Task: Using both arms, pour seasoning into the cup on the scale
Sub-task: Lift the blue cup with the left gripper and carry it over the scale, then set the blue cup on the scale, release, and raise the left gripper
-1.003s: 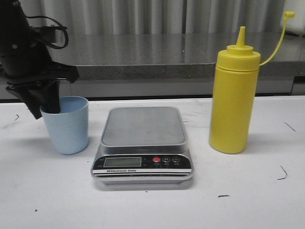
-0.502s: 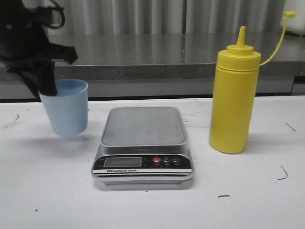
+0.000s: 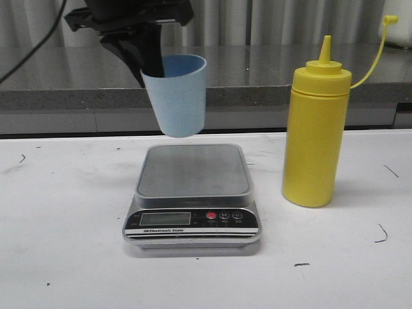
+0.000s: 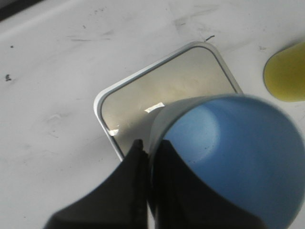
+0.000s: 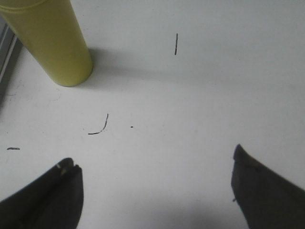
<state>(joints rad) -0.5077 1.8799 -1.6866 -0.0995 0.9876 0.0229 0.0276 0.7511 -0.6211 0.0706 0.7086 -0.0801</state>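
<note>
seasoning (image 4: 287,71) cropped beside cup (image 4: 228,157)

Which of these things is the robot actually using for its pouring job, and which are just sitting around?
Part of the job:
- blue cup, held in the air above the scale by the left gripper
- scale
- yellow seasoning bottle, standing untouched
- right gripper, open over the table

Just there:
- white table with small dark marks
- grey counter behind
</note>
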